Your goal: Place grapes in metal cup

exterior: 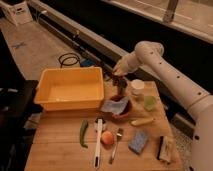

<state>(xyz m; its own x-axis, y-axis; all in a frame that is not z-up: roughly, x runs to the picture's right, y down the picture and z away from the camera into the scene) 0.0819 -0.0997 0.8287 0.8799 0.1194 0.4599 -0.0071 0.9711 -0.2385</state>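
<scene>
1. Dim concrete flooring and a long dark rail are seen behind a wooden table (60,150), which fills the lower half of the view.
2. At the table's far left, a yellow tub (70,90) is set, with a black cable coil (69,60) lying on the floor beyond it.
3. A white robot arm (170,75) is stretched in from the right, and its gripper (120,79) is held low over the far middle of the table, just beyond the tub's right corner.
4. The fingers are seen drawn tight together, and a small dark reddish lump, the grapes (120,83), is pinched between them.
5. The grapes are held just left of the metal cup's top; whether they touch its rim cannot be told.
6. The metal cup is stood upright between the tub and a white cup (136,88), with a pale green cup (149,103) placed nearer and further right.
7. In front of the metal cup, a reddish-brown bowl (124,115) is found, with a blue-grey cloth (114,105) draped over its left edge.
8. A yellow banana (142,121) is laid just right of the bowl.
9. Along the near edge are arranged a green pepper (83,133), a white-handled utensil (98,145), a peach (107,137), a fork (115,146), a blue sponge (137,142) and a brush (164,148).
</scene>
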